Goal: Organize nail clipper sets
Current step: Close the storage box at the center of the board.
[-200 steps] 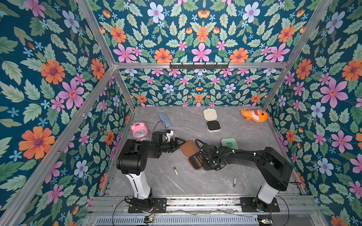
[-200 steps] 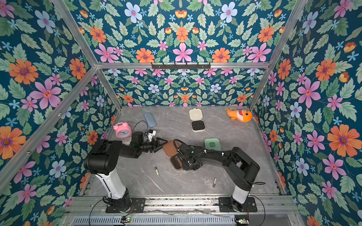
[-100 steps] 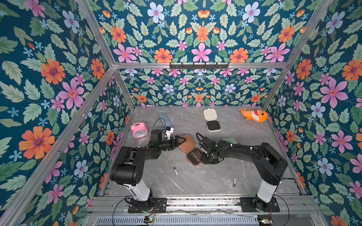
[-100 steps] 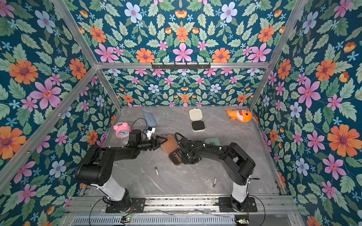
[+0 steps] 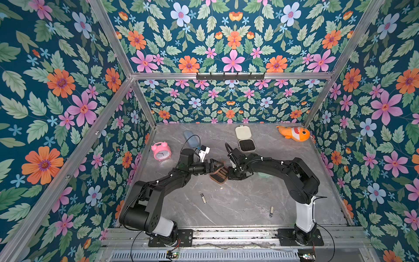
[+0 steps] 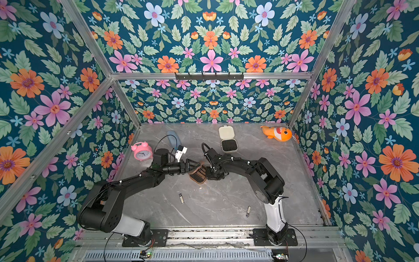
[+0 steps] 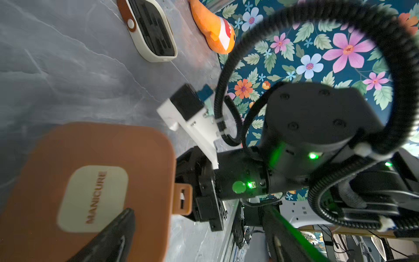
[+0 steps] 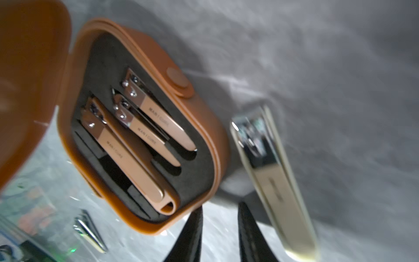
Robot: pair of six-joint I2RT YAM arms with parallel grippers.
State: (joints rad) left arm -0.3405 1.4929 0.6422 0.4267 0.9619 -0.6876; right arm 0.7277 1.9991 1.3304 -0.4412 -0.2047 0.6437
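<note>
The brown case [image 5: 219,176] [image 6: 198,176] sits mid-table, half open. Its lid [image 7: 102,170], labelled MANICURE, stands tilted over the base [image 8: 145,127], where three rose-gold clippers [image 8: 136,136] lie in the black insert. My left gripper [image 5: 218,166] [image 6: 196,166] [image 7: 199,212] is open wide, with one finger [image 7: 118,233] against the lid's outer face. My right gripper [image 5: 229,175] [image 6: 207,175] [image 8: 221,211] is narrowly open at the base's edge, bare table showing between its fingers. A beige clipper [image 8: 272,181] lies beside it. The cream case [image 5: 246,141] [image 6: 229,140] [image 7: 149,27] lies open at the back.
Two loose clippers [image 5: 203,198] [image 5: 271,211] lie on the front half of the table. A pink alarm clock [image 5: 161,150] and a blue pouch [image 5: 190,138] are at the back left. An orange fish toy [image 5: 293,133] is at the back right. Floral walls enclose three sides.
The brown lid has tipped up from lying flat toward the base. Both grippers have closed in on the case. The right arm now covers the mint green case.
</note>
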